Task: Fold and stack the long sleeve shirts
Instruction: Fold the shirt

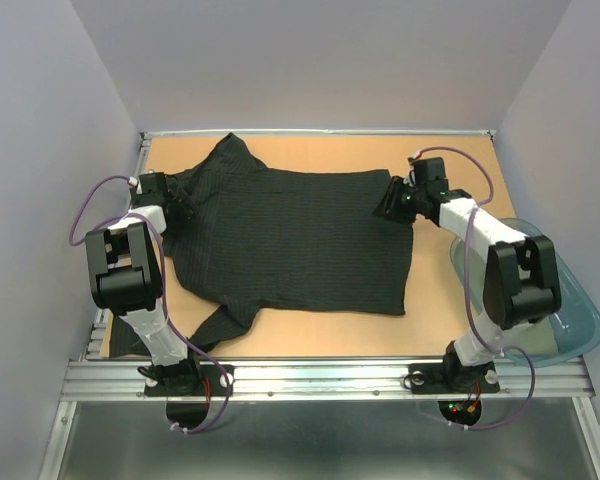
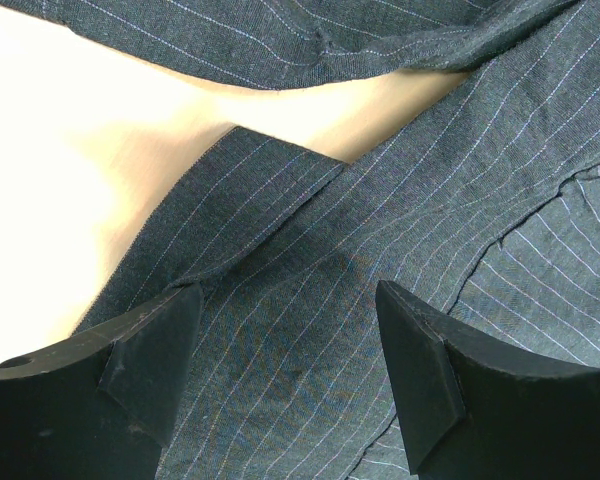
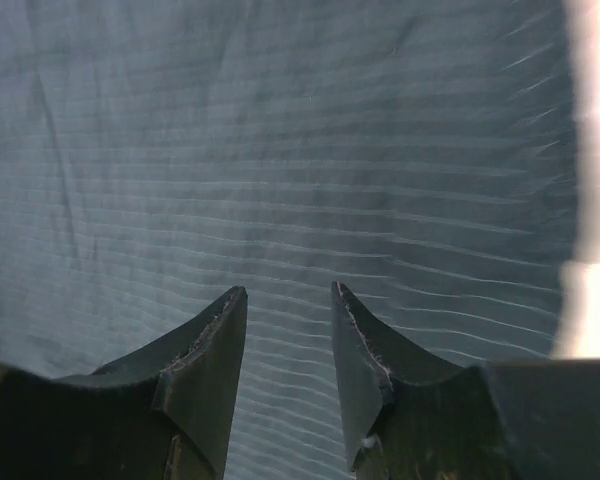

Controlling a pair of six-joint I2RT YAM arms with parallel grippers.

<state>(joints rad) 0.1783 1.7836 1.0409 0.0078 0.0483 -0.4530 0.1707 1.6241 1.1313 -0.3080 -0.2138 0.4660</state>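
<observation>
While the long sleeve shirt (image 1: pixel 300 240) lies spread across the counter (image 1: pixel 440 325), the left end effector (image 2: pixel 285 330) hovers released over the shirt's left edge. The right end effector (image 3: pixel 288 300) stands half-closed over the shirt's right edge; it grasps no cloth.

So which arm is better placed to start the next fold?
Right, probably: the right gripper sits at the far right corner of the shirt, jaws narrowly apart over flat cloth near its edge. The left gripper hangs wide open over overlapping folds.
</observation>
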